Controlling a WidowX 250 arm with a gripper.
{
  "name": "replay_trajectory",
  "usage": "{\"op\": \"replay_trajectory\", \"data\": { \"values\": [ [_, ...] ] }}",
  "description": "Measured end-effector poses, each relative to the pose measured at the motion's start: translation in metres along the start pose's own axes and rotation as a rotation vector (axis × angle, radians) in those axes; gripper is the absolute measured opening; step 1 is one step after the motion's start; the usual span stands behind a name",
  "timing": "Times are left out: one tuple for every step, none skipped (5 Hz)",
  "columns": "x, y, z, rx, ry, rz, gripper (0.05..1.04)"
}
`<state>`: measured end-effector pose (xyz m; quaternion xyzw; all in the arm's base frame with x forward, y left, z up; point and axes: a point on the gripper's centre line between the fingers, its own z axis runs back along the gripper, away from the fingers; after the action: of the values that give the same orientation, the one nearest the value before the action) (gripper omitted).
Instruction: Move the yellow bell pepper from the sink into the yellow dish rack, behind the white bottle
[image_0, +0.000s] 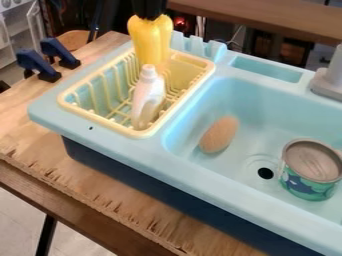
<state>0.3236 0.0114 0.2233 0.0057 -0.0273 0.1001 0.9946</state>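
The black gripper (149, 9) is at the top edge, left of centre, shut on a smooth, lobed yellow object (151, 39) that hangs down over the back part of the dish rack. A cream-yellow dish rack (95, 116) is set into the left side of the light blue toy sink (175, 161). Inside the rack stands a white bottle (147, 95), slightly tilted, just below and in front of the yellow object. In the basin lies a tan oval object (219, 135). To its right, a can (311, 172) with a green and blue label stands beside the drain.
A grey faucet base (328, 80) sits at the sink's right back edge. Two dark blue clamps (40, 64) are on the wooden table (27, 131) at the left. Small light blue upright slots (198, 46) rise behind the rack.
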Motion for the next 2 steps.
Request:
{"op": "replay_trajectory", "data": {
  "values": [
    [0.005,0.007,-0.001,-0.007,-0.016,0.026,0.142],
    [0.007,0.017,-0.005,-0.011,-0.005,0.061,0.142]
  ]
}}
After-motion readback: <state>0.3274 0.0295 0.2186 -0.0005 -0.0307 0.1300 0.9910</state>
